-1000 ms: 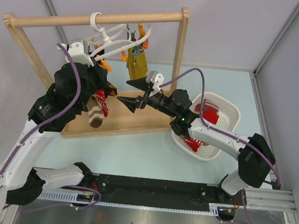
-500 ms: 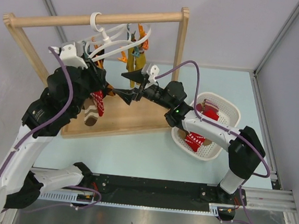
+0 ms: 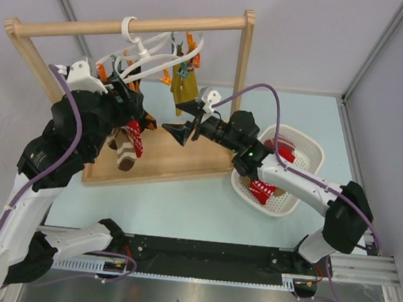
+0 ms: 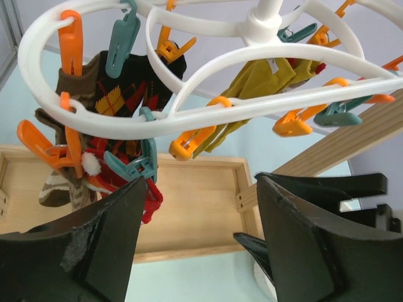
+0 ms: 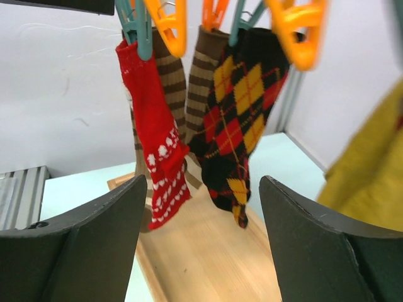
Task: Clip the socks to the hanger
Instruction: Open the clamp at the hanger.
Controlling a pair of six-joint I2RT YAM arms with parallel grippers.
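Observation:
The white oval hanger (image 4: 189,119) hangs from the wooden rail, and its orange and teal pegs show in the left wrist view. A teal peg (image 5: 137,28) holds the red sock (image 5: 157,157) with the white pattern. Behind it hang two brown socks with cream stripes (image 5: 171,75), clipped to orange pegs. From above, the red sock (image 3: 136,140) and a brown sock (image 3: 125,153) dangle over the wooden base. My left gripper (image 4: 201,182) is open and empty just below the ring, its left finger beside a teal peg (image 4: 135,167). Facing the socks from the right, my right gripper (image 5: 203,182) is open and empty.
A black sock with red and yellow diamonds (image 5: 245,113) and a mustard-yellow sock (image 3: 184,89) also hang on the hanger. The wooden rail frame (image 3: 128,26) stands on a wooden base tray (image 3: 179,160). At the right, a white perforated basket (image 3: 307,150) holds more red socks (image 3: 261,193).
My left gripper has gone from shut to open and drawn back up and left from the pegs. The right gripper barely moved, still open.

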